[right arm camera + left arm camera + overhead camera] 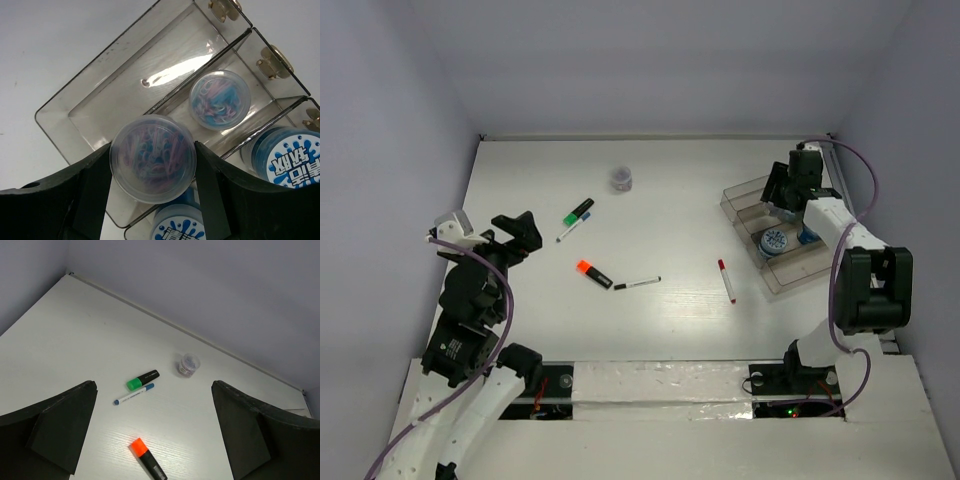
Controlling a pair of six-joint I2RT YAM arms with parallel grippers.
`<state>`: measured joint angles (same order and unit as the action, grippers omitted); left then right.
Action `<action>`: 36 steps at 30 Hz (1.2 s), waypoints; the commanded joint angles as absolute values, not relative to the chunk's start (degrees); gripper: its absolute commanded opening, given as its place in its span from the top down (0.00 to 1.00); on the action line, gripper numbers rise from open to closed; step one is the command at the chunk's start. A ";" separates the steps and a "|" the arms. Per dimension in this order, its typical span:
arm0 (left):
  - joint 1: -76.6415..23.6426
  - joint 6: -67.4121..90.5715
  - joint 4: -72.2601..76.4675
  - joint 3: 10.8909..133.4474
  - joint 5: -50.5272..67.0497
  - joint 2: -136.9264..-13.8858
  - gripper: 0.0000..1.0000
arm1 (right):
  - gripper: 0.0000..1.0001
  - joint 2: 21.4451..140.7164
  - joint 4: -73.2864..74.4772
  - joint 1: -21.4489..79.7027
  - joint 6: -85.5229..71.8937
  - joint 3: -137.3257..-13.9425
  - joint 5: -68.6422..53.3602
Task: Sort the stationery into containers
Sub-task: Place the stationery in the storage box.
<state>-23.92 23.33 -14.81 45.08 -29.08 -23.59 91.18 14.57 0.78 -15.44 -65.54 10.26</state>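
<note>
My right gripper (152, 150) is shut on a clear pot of coloured paper clips (150, 165) and holds it over the clear divided tray (125, 85). In the tray sit another clip pot (219, 99) and two blue-and-white pots (285, 160). In the top view the right gripper (782, 195) is above the tray (745, 205) at the far right. My left gripper (517, 233) is open and empty, above the table. On the table lie a green-capped marker (579, 212), a thin blue-tipped pen (572, 229), an orange-capped marker (593, 273), a black-and-white pen (637, 284), a red-capped pen (726, 280) and a greyish pot (621, 178).
Purple cables (860, 170) run along the right arm. Walls close the table at the back and on both sides. In the left wrist view the green marker (142, 380), orange marker (147, 465) and greyish pot (188, 364) lie ahead of the open fingers (65, 425).
</note>
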 commanded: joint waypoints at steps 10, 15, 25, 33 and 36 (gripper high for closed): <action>-24.08 22.50 -11.87 45.09 -29.00 -24.87 0.01 | 0.60 95.80 11.86 -0.70 -16.35 -68.73 9.75; -24.08 22.32 -11.86 45.09 -29.00 -25.22 0.01 | 0.60 97.29 11.16 -1.84 -16.70 -69.52 12.82; -24.08 22.15 -11.60 45.00 -28.65 -25.31 0.01 | 0.58 95.80 8.88 -2.37 -17.14 -69.26 18.01; -24.08 21.97 -11.43 45.00 -28.21 -25.23 0.01 | 0.47 95.10 8.35 -2.37 -18.37 -67.50 14.43; -24.08 21.89 -11.43 45.00 -28.04 -25.22 0.01 | 0.30 94.57 8.17 -2.37 -18.81 -66.18 12.49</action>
